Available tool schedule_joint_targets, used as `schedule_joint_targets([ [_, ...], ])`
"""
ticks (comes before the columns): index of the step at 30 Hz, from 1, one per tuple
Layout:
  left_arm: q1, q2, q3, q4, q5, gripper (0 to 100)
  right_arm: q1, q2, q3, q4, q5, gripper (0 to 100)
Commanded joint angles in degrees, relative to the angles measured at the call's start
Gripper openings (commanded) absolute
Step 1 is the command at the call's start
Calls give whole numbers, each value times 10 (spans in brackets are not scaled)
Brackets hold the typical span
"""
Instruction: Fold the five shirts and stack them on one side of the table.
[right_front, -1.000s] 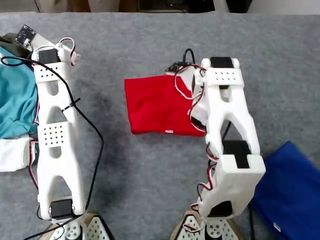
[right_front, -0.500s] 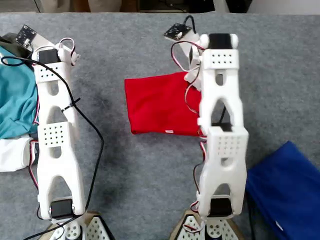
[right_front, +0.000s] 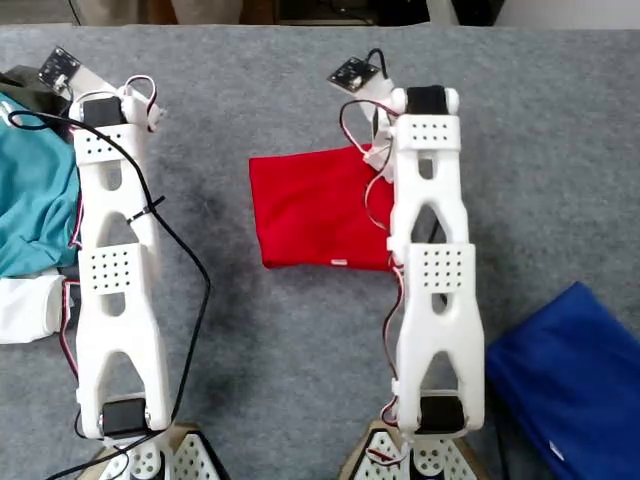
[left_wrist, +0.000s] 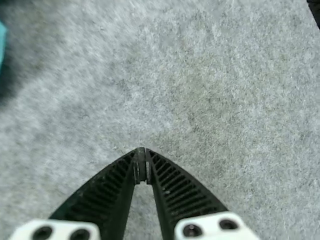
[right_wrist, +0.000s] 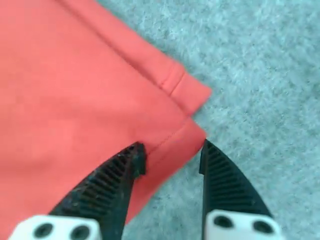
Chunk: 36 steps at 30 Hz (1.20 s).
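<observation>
A folded red shirt (right_front: 315, 210) lies in the middle of the grey table. My right gripper (right_wrist: 171, 152) is open just above the shirt's far right corner (right_wrist: 187, 125), its fingers either side of that corner's hem. In the high view the right arm (right_front: 430, 230) stretches along the shirt's right edge. My left gripper (left_wrist: 141, 165) is shut on nothing over bare grey felt, and the left arm (right_front: 110, 250) stands at the table's left. A teal shirt (right_front: 30, 200) and a white one (right_front: 25, 305) lie at the left edge. A blue shirt (right_front: 570, 380) lies at the front right.
Black cable (right_front: 190, 300) loops over the table beside the left arm. The grey felt table (right_front: 250, 350) has free room in front of the red shirt and across its far side.
The right arm has stretched out away from its base along the red shirt's right edge, bringing its gripper to the far right corner. The left arm barely moved.
</observation>
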Motion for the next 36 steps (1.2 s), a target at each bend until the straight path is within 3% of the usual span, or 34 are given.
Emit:
schedule_joint_targets([
  [1, 8, -12, -3, -10, -5, 19, 13, 0, -29, -27, -27, 125],
  [4, 8, -11, -3, -10, -5, 19, 14, -1, -34, -49, -46, 1],
  [12, 8, -11, -2, -10, -5, 19, 3, 1, -106, -58, -42, 27],
  [25, 11, -11, -2, -10, -6, 19, -36, 8, -90, -97, -40, 32],
  [31, 14, 2, -8, -11, -6, 19, -48, 7, -92, -82, -18, 178],
  [36, 14, 2, -8, -11, -6, 19, -33, 6, -109, -48, -4, 200],
])
